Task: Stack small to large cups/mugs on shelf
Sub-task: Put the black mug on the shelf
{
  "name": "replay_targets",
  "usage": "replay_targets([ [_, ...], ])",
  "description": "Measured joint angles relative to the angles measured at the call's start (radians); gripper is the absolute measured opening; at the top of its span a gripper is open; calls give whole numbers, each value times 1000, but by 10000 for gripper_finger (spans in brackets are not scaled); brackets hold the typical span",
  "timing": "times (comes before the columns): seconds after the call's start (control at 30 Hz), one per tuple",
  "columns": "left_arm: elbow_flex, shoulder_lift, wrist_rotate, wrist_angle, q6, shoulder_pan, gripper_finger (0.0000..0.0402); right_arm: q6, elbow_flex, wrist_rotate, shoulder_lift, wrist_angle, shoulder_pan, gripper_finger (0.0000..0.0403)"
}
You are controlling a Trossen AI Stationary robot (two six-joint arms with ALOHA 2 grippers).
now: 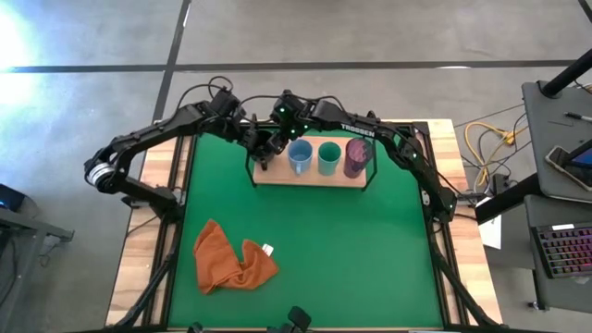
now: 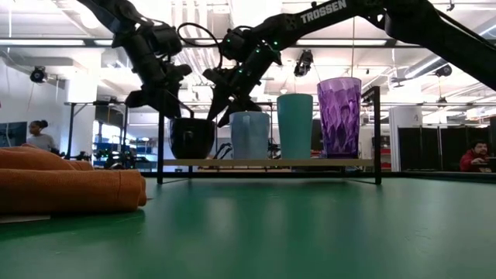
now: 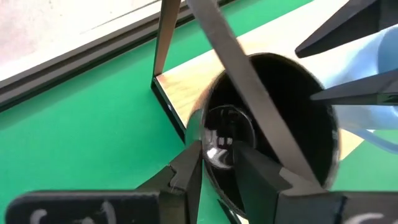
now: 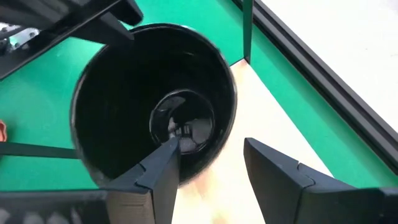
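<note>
Green matting (image 1: 314, 250) covered the table, with the shelf (image 1: 311, 179) at its far side. On the shelf stood, in a row, the black mug (image 2: 191, 138), light blue mug (image 2: 249, 135), teal cup (image 2: 295, 126) and purple tumbler (image 2: 339, 116). The left gripper (image 3: 217, 163) straddled the black mug's rim, one finger inside. The right gripper (image 4: 208, 158) hovered just above that mug, fingers apart. An orange cloth (image 1: 231, 257) lay near the front.
</note>
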Motion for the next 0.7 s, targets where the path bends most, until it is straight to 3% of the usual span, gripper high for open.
replay_targets([
  [0.43, -17, -34, -38, -47, 9, 0, 77, 0, 0, 0, -1, 2, 0, 171],
  [0.7, -19, -93, -134, -80, 29, 5, 77, 0, 0, 0, -2, 1, 0, 171],
])
